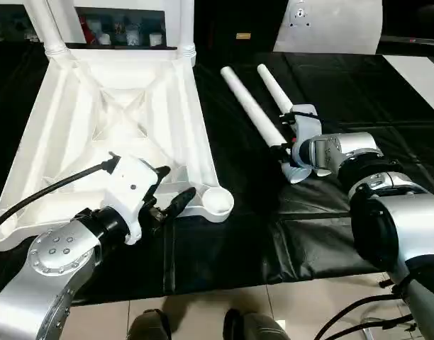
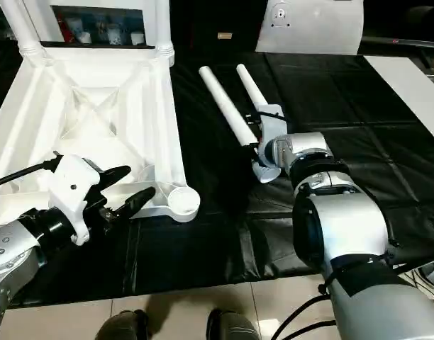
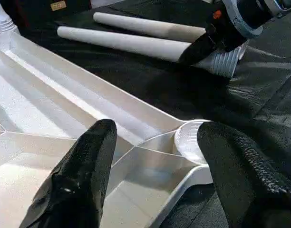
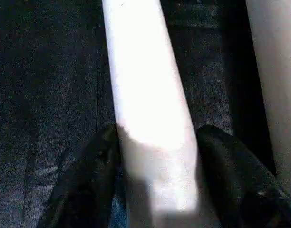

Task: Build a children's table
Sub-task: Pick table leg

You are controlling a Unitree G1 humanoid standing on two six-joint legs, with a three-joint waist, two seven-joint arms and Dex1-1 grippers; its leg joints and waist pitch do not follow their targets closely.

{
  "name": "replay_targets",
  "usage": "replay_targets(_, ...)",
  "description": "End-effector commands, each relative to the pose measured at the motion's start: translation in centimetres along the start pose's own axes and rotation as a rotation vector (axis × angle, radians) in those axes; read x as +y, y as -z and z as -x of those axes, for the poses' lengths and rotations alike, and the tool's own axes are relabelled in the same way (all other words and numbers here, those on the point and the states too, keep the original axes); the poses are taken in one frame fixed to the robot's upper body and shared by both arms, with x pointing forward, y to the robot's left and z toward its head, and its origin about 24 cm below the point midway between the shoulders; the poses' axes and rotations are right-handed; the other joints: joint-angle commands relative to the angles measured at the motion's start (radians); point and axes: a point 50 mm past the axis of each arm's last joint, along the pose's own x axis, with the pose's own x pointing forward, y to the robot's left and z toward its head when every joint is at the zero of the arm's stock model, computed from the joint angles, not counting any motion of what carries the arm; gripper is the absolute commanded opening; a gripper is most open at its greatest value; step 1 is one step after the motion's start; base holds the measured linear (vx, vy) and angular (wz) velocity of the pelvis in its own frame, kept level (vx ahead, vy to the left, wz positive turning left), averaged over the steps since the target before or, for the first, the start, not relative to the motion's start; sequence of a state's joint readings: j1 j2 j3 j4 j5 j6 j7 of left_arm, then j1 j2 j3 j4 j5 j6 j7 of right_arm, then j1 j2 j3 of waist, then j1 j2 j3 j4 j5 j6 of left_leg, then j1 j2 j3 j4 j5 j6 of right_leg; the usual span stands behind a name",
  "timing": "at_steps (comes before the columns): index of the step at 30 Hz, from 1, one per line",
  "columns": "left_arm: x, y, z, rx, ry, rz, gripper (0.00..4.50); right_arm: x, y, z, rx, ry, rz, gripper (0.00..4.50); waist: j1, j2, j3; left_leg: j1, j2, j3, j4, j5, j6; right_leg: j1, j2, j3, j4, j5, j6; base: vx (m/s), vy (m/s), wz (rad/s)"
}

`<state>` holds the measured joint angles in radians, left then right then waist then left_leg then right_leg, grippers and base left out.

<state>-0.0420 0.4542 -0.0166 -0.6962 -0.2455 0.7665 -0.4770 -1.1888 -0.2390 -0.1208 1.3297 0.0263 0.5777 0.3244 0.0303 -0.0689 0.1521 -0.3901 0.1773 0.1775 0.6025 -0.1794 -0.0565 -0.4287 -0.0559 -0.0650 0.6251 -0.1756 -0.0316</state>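
Note:
The white tabletop (image 1: 75, 142) lies upside down on the black mat, ribs showing. Two legs (image 1: 47, 25) (image 1: 186, 25) stand upright in its far corner sockets. The near right corner socket (image 1: 218, 201) holds nothing. My left gripper (image 1: 176, 183) hovers open just left of that socket, over the rim. Two loose legs lie side by side on the mat to the right. My right gripper (image 4: 157, 137) is shut on the left one (image 1: 249, 106) near its thick ribbed end, one finger on each side. The other loose leg (image 1: 274, 86) lies just beyond it.
The black mat (image 1: 238, 248) covers the work area and ends at pale floor tiles (image 1: 309, 312) in front. A flat white board (image 1: 423, 78) lies at the far right. A pale panel (image 1: 330, 25) stands at the back.

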Motion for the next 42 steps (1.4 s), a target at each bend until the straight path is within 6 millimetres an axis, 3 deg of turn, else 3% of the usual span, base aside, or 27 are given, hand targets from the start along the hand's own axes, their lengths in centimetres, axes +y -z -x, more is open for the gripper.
replay_targets(1, -0.1, -0.1, -0.3, -0.008, 0.021, -0.003, 3.40, -0.5, 1.4, -0.3, 0.042, -0.002, -0.050, 2.34, -0.004, 0.017, -0.081, 0.021, 0.050, -0.010, -0.062, -0.156, 0.002, 0.056, -0.078, 0.059, -0.063, -0.190, -0.230, 0.000, 0.000, 0.00)
replay_targets(6, 0.2, -0.1, -0.7, -0.022, 0.005, -0.003, 3.40, -0.2, 1.0, -0.3, 0.008, -0.038, -0.075, 1.99, -0.003, 0.019, -0.090, 0.019, 0.050, -0.010, -0.058, -0.155, -0.001, 0.059, -0.077, 0.059, -0.059, -0.178, -0.235, 0.000, 0.000, 0.00)
replay_targets(9, 0.6, -0.2, -1.3, -0.046, -0.028, 0.007, 3.40, 0.0, 0.9, -0.4, -0.026, -0.084, -0.104, 1.94, -0.002, 0.026, -0.101, 0.019, 0.050, -0.011, -0.054, -0.145, -0.002, 0.064, -0.078, 0.058, -0.054, -0.155, -0.247, 0.000, 0.000, 0.00)
replay_targets(12, 1.0, -0.3, -1.7, -0.058, -0.054, 0.015, 3.40, 0.2, 0.6, -0.3, -0.064, -0.109, -0.136, 1.92, -0.002, 0.025, -0.106, 0.019, 0.051, -0.010, -0.052, -0.139, 0.003, 0.066, -0.079, 0.058, -0.053, -0.135, -0.253, 0.000, 0.000, 0.00)
replay_targets(14, 1.6, -0.5, -2.3, -0.087, -0.099, 0.038, 3.40, 0.3, -0.8, -0.1, -0.223, -0.153, -0.183, 1.91, 0.001, 0.026, -0.111, 0.019, 0.051, -0.008, -0.048, -0.131, 0.007, 0.065, -0.079, 0.058, -0.051, -0.115, -0.261, 0.000, 0.000, 0.00)
replay_targets(18, 2.2, -0.9, -3.3, -0.119, -0.125, 0.054, 3.40, 0.4, -1.8, 0.3, -0.337, -0.223, -0.257, 1.91, 0.005, 0.033, -0.122, 0.017, 0.051, -0.010, -0.043, -0.115, 0.027, 0.070, -0.077, 0.055, -0.046, -0.081, -0.278, 0.000, 0.000, 0.00)
replay_targets(21, 2.8, -1.2, -4.3, -0.140, -0.160, 0.063, 3.40, 0.3, -2.7, 0.8, -0.505, -0.242, -0.263, 1.91, 0.009, 0.040, -0.126, 0.019, 0.051, -0.010, -0.040, -0.138, 0.028, 0.070, -0.081, 0.055, -0.049, -0.110, -0.270, 0.000, 0.000, 0.00)
replay_targets(23, 2.9, -1.6, -4.7, -0.159, -0.160, 0.068, 3.40, 0.4, -2.6, 0.9, -0.538, -0.251, -0.242, 1.91, 0.008, 0.035, -0.128, 0.016, 0.049, -0.009, -0.039, -0.134, 0.030, 0.071, -0.079, 0.055, -0.050, -0.116, -0.270, 0.000, 0.000, 0.00)
replay_targets(25, 3.1, -2.1, -5.4, -0.183, -0.165, 0.077, 3.40, 0.5, -2.4, 1.2, -0.595, -0.288, -0.259, 1.91, 0.011, 0.039, -0.133, 0.017, 0.049, -0.010, -0.038, -0.139, 0.031, 0.073, -0.079, 0.054, -0.051, -0.146, -0.263, 0.000, 0.000, 0.00)
replay_targets(26, 3.2, -2.3, -5.7, -0.193, -0.169, 0.082, 3.40, 0.6, -2.4, 1.3, -0.624, -0.306, -0.262, 1.91, 0.013, 0.037, -0.130, 0.017, 0.047, -0.008, -0.039, -0.156, 0.031, 0.071, -0.079, 0.055, -0.061, -0.181, -0.245, 0.000, 0.000, 0.00)
replay_targets(28, 3.5, -2.5, -6.1, -0.203, -0.171, 0.104, 3.40, 0.9, -2.0, 1.5, -0.640, -0.375, -0.291, 1.91, 0.015, 0.038, -0.136, 0.019, 0.049, -0.011, -0.039, -0.153, 0.027, 0.075, -0.080, 0.054, -0.059, -0.187, -0.234, 0.000, 0.000, 0.00)
replay_targets(31, 4.2, -3.0, -6.9, -0.220, -0.180, 0.174, 3.40, 2.1, -0.8, 2.7, -0.704, -0.571, -0.355, 1.91, 0.015, 0.042, -0.135, 0.020, 0.049, -0.014, -0.043, -0.161, 0.029, 0.075, -0.078, 0.052, -0.064, -0.203, -0.219, 0.000, 0.000, 0.00)
replay_targets(34, 4.8, -3.9, -8.1, -0.273, -0.147, 0.349, 3.40, 3.6, 2.2, 4.8, -0.738, -0.805, -0.369, 1.90, 0.022, 0.040, -0.139, 0.022, 0.049, -0.019, -0.046, -0.148, 0.030, 0.079, -0.079, 0.051, -0.068, -0.210, -0.203, 0.000, 0.000, 0.00)
replay_targets(35, 4.8, -4.1, -8.2, -0.281, -0.140, 0.364, 3.40, 3.7, 2.4, 4.9, -0.741, -0.824, -0.370, 1.90, 0.025, 0.038, -0.137, 0.018, 0.044, -0.015, -0.047, -0.140, 0.036, 0.083, -0.075, 0.050, -0.075, -0.215, -0.188, 0.000, 0.000, 0.00)
replay_targets(36, 4.8, -4.5, -8.5, -0.307, -0.117, 0.410, 3.40, 4.2, 3.0, 5.5, -0.748, -0.881, -0.373, 1.90, 0.032, 0.038, -0.140, 0.021, 0.046, -0.016, -0.045, -0.135, 0.038, 0.080, -0.081, 0.052, -0.075, -0.218, -0.186, 0.000, 0.000, 0.00)
replay_targets(37, 4.7, -4.8, -8.7, -0.315, -0.104, 0.438, 3.40, 4.5, 3.4, 5.9, -0.744, -0.914, -0.381, 1.90, 0.032, 0.034, -0.142, 0.015, 0.046, -0.019, -0.046, -0.131, 0.036, 0.083, -0.083, 0.049, -0.074, -0.232, -0.191, 0.000, 0.000, 0.00)
replay_targets(40, 3.9, -5.3, -9.4, -0.327, -0.024, 0.506, 3.40, 5.4, 4.3, 6.8, -0.719, -0.973, -0.379, 1.90, 0.036, 0.037, -0.138, 0.021, 0.045, -0.016, -0.044, -0.152, 0.023, 0.072, -0.083, 0.048, -0.085, -0.315, -0.169, 0.000, 0.000, 0.00)
replay_targets(42, 3.3, -5.6, -9.7, -0.332, 0.022, 0.549, 3.40, 5.9, 4.7, 7.1, -0.708, -0.998, -0.377, 1.90, 0.034, 0.038, -0.136, 0.018, 0.045, -0.020, -0.047, -0.159, 0.017, 0.071, -0.083, 0.047, -0.089, -0.347, -0.152, 0.000, 0.000, 0.00)
